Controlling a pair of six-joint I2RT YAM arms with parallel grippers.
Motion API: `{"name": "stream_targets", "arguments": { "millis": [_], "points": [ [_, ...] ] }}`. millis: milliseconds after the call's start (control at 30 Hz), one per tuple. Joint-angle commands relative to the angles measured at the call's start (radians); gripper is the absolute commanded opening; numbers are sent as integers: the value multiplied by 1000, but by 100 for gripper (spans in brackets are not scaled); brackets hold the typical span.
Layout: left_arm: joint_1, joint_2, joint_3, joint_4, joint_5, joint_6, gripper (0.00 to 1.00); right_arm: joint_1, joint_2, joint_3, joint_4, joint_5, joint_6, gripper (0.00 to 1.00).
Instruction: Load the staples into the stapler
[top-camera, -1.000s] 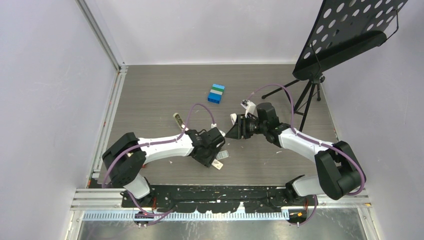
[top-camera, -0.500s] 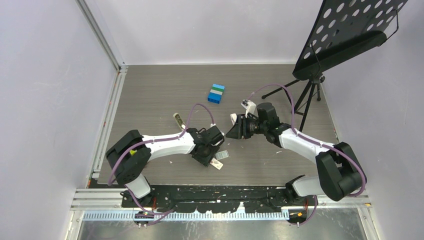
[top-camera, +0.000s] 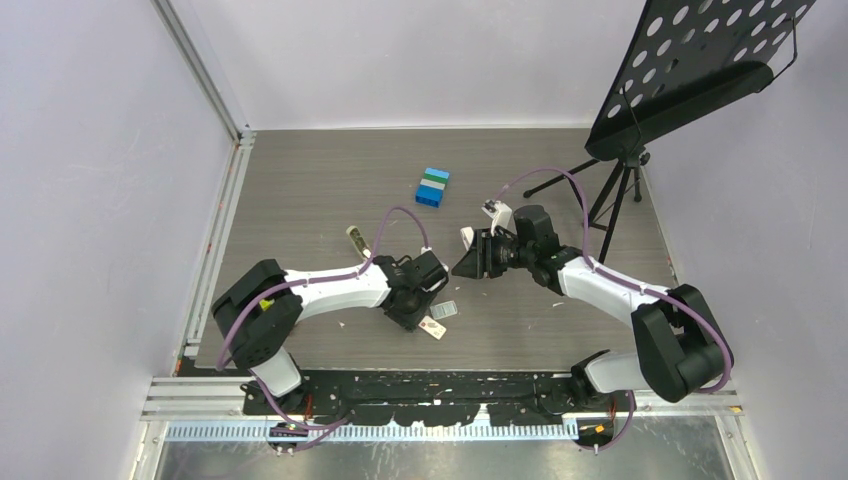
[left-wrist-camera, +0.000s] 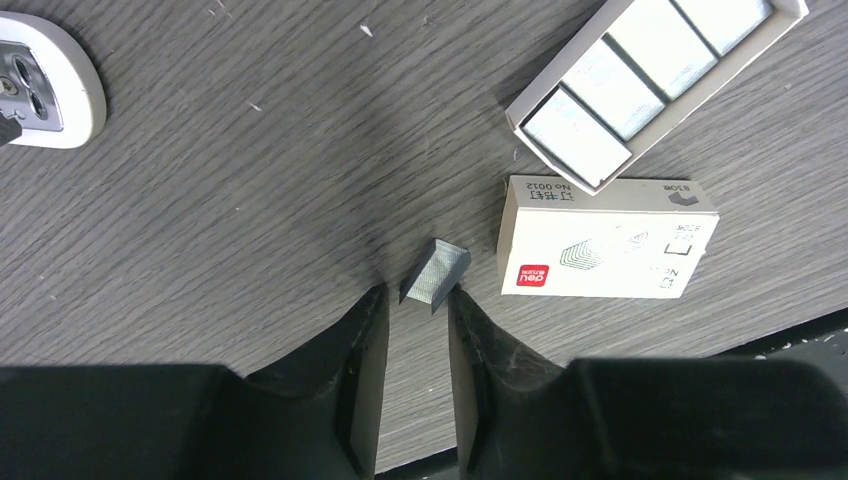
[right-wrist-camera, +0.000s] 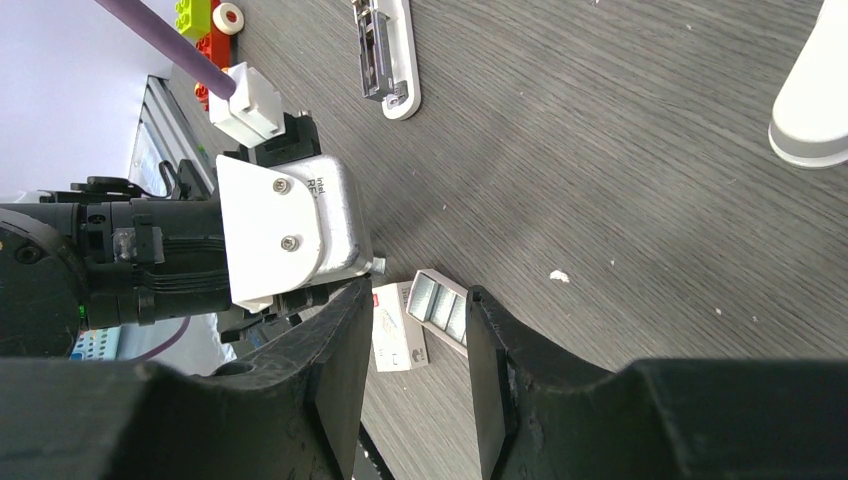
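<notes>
A stack of blue bricks (top-camera: 432, 187) sits on the grey wood-grain table (top-camera: 300, 190). A black perforated music stand (top-camera: 690, 80) rises at right.

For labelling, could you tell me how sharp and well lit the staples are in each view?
Left wrist: sharp, box print legible, left hand shadows the table around the loose strip; right wrist: staples small between fingers; top external: even light, staples tiny.

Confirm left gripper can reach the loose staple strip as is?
Probably yes: the staple strip lies at the tips of the left gripper, in line with its open gap, nothing between; the staple box sits beside, apart.
</notes>
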Motion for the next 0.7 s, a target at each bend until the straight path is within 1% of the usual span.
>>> {"name": "stream_targets", "arguments": {
  "millis": [0, 100, 267, 433, 667],
  "points": [
    [12, 3, -16, 42, -6, -14, 28, 2, -30, 28, 21, -3, -9, 44],
    [17, -6, -26, 58, -1, -19, 26, 2, -30, 28, 22, -5, -10, 44],
    [23, -17, -39, 84, 20, -32, 24, 1, -28, 28, 26, -5, -7, 44],
    [59, -39, -77, 126, 48, -62, 20, 1, -23, 28, 31, -12, -5, 44],
    [100, -103, -133, 192, 63, -94, 20, 1, -21, 24, 51, -25, 3, 44]
  ]
}}
